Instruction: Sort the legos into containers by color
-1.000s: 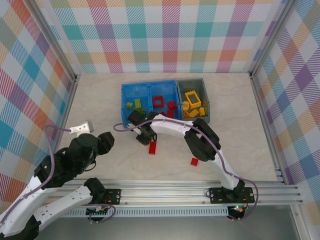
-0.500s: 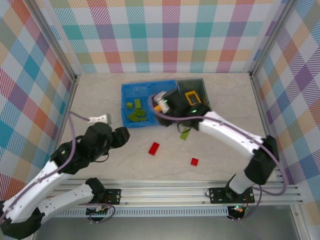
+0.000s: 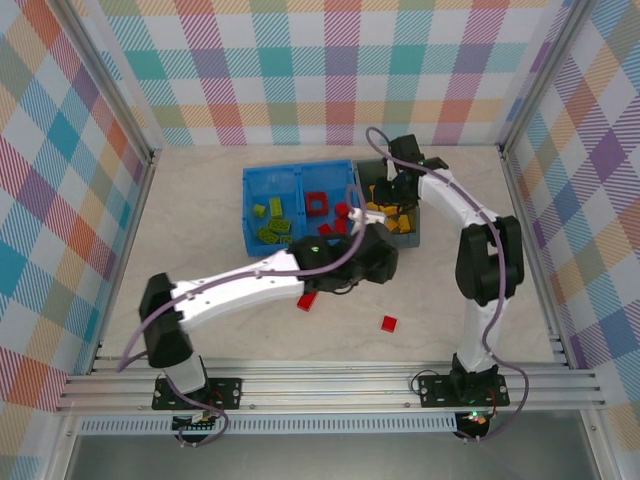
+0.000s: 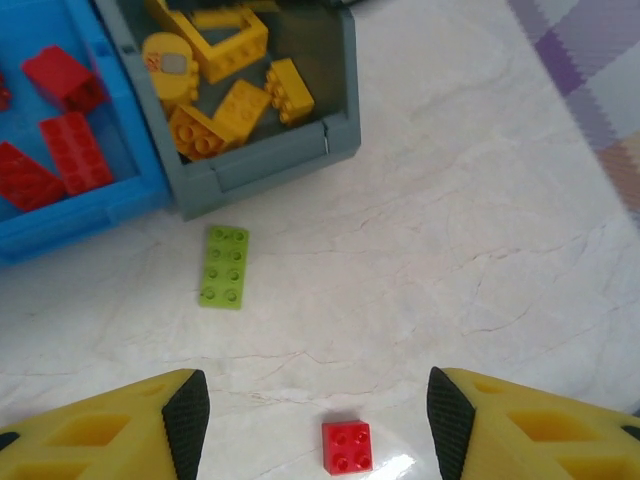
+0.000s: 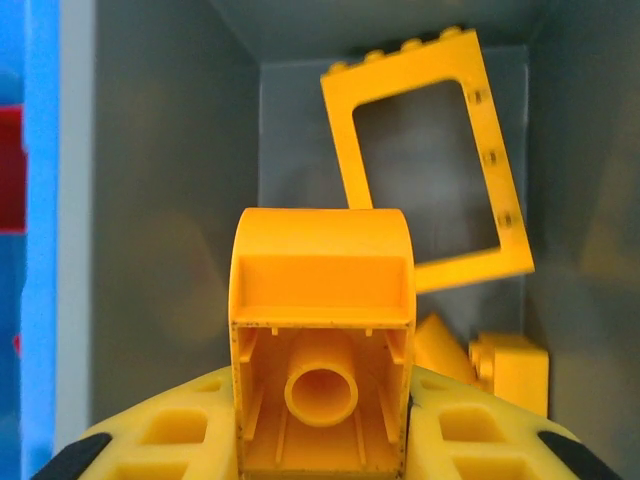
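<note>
The right gripper is hanging over the narrow grey plastic bin at the far side of the pale marble-patterned table, and its jaws are clamping a yellow rounded plastic brick with its hollow underside facing the wrist camera. Below that brick, a yellow hollow rectangular frame is lying tilted on the grey floor of the bin, with more yellow bricks lying near it at the bin's near end. The left gripper is reaching across the table to a spot just in front of the grey bin, and its jaws are standing wide open, gripping nothing. A small red four-stud plastic brick is lying on the table well below its two fingertips, touching neither. A lime-green flat eight-stud plastic brick is lying on the table just in front of the grey bin's near wall, apart from it. A long red plastic brick is lying on the table beside the left forearm, partly hidden by it. The wide blue plastic bin is sitting against the grey bin, its left compartment holding green bricks and its right compartment holding red bricks.
</note>
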Controlling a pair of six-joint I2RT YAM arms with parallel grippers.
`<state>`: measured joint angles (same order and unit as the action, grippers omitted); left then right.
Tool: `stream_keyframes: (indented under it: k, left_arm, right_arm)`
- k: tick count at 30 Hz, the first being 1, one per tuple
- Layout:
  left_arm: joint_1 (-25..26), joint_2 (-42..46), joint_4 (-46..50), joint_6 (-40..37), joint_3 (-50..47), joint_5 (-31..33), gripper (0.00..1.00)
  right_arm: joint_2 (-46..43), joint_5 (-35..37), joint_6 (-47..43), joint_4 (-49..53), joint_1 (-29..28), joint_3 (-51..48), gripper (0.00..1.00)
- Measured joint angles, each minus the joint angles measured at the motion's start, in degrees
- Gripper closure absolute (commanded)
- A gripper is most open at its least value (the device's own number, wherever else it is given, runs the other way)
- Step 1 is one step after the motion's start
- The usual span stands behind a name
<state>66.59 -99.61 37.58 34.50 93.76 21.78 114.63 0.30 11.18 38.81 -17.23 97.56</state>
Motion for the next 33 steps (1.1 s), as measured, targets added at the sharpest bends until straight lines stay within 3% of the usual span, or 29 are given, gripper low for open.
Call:
stream_keyframes:
  k: [9,14,19,26,29,33]
  left_arm:
    - [0.3,-6.0,0.2,-1.2,3.5,2.8,0.38]
    - [0.3,-6.0,0.1,-1.4,4.8,3.0,0.38]
    - [0.3,-6.0,0.2,-1.4,4.8,3.4,0.38]
    - [0.3,-5.4,1.3,-1.3,3.2,3.8,0.38]
    - [0.3,-3.9,1.3,-0.6,0.3,3.8,0.38]
    - [0.3,-0.8,1.4,1.6,-4.6,3.9,0.39]
  right_arm:
    - [13.5,-6.2,-1.5,5.1,1.2,17.0,0.62]
    - [16.2,-9.4,-1.7,6.5,1.3,19.3,0.48]
    - [16.1,-10.3,-1.6,7.1,1.7,19.5,0.45]
    - [10.7,-10.3,-1.7,6.4,1.7,14.6,0.47]
    - [4.3,-10.2,-1.6,5.9,1.7,11.3,0.57]
    - [0.5,-9.3,-0.9,6.0,1.7,13.8,0.71]
